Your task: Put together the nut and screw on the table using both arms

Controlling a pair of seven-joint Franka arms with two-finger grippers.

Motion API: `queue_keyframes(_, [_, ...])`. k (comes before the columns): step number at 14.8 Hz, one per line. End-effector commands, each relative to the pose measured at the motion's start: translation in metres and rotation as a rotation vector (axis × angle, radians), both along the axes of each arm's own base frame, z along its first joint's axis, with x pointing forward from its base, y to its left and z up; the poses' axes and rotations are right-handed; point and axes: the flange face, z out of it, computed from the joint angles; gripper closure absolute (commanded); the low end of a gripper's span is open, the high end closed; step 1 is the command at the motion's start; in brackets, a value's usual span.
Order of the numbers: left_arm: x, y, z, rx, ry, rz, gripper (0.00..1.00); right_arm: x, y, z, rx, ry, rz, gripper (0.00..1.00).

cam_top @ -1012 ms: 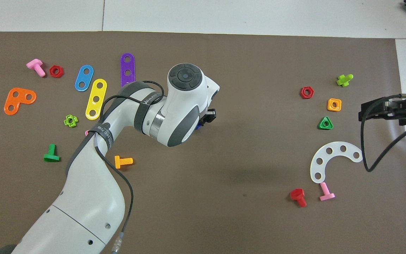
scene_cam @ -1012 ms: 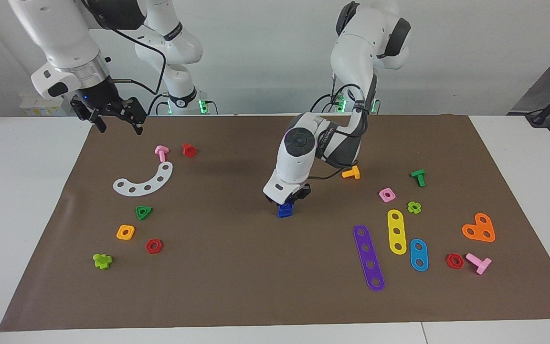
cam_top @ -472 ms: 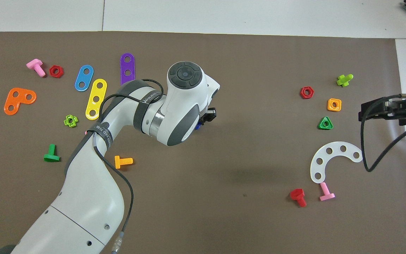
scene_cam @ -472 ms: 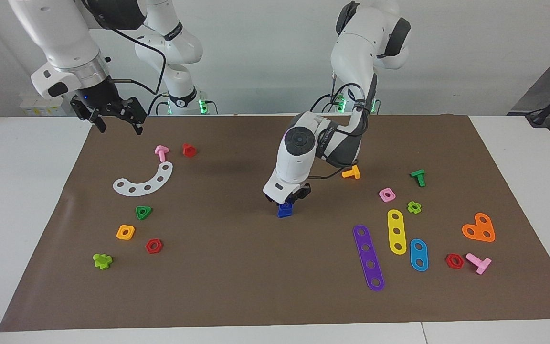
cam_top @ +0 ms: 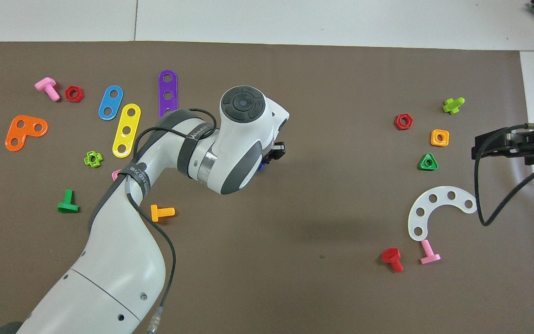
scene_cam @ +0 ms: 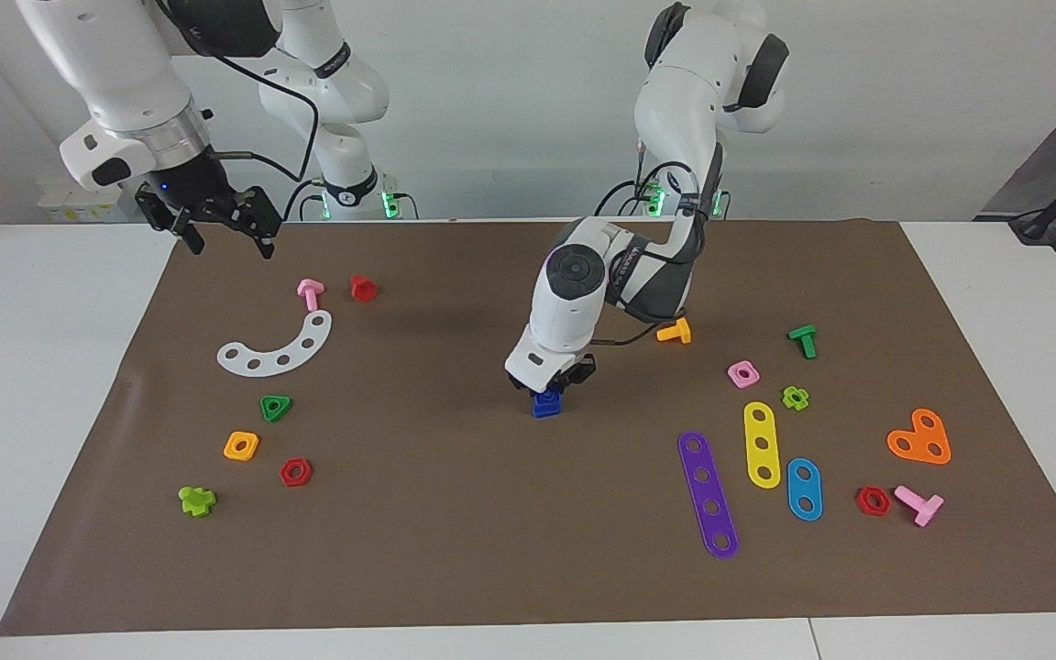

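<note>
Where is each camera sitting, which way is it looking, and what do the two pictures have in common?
Facing view: high across the table, looking at the robots; both arms show, cut off at the top, left gripper shut on a dark blue piece, right gripper open over the brown mat's corner.
Overhead view: above the robots' end, looking steeply down; left arm and right gripper show.
Shared: mat, purple strip, white arc, half a turn apart.

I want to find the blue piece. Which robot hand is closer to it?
Left. The left gripper is down at the middle of the mat, shut right on the blue piece. The right gripper waits open in the air over the mat's corner, nowhere near it.
</note>
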Motion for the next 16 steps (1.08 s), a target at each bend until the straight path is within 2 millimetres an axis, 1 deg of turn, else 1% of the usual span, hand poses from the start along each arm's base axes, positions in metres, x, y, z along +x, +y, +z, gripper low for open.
queue_keyframes(1, [-0.004,0.001,0.0,0.003,-0.015,0.007,0.19,-0.002,0.0,0.0,0.019,-0.002,-0.004,0.0])
queue_keyframes(3, [-0.003,0.001,0.001,0.005,-0.015,0.009,0.05,-0.002,0.0,0.0,0.019,-0.002,-0.004,0.0])
queue_keyframes(6, [-0.002,0.001,0.004,0.004,-0.01,0.009,0.01,-0.003,0.0,0.001,0.019,-0.003,-0.004,0.0])
queue_keyframes(7, [-0.001,0.001,0.011,0.006,-0.007,0.008,0.01,-0.002,0.0,0.0,0.019,-0.002,-0.004,0.0])
queue_keyframes(8, [0.005,0.008,0.018,0.017,0.008,0.017,0.0,-0.002,0.0,0.0,0.019,-0.002,-0.004,0.0])
queue_keyframes(9, [0.012,0.013,0.031,0.014,0.004,0.025,0.0,-0.002,0.0,0.0,0.019,-0.002,-0.004,0.0])
queue_keyframes(10, [0.022,0.027,0.037,0.017,0.003,0.05,0.0,-0.002,0.0,0.0,0.019,-0.002,-0.004,0.0])
queue_keyframes(11, [0.038,0.056,0.047,0.025,0.01,0.091,0.0,-0.002,0.0,0.0,0.019,-0.002,-0.004,0.0])
queue_keyframes(12, [0.049,0.078,0.075,0.005,-0.024,0.119,0.0,-0.002,0.0,0.0,0.019,-0.002,-0.004,0.0])
queue_keyframes(13, [0.057,0.105,0.109,-0.016,-0.064,0.148,0.0,-0.002,0.0,0.0,0.019,-0.002,-0.004,0.0])
queue_keyframes(14, [0.064,0.132,0.13,-0.031,-0.079,0.164,0.0,-0.002,0.0,0.0,0.019,-0.002,-0.004,0.0])
queue_keyframes(15, [0.064,0.157,0.147,-0.026,-0.073,0.149,0.0,-0.002,0.0,0.0,0.019,-0.002,-0.004,0.0])
queue_keyframes(16, [0.066,0.185,0.159,-0.018,-0.059,0.124,0.0,-0.002,0.0,0.0,0.019,-0.002,-0.004,0.0])
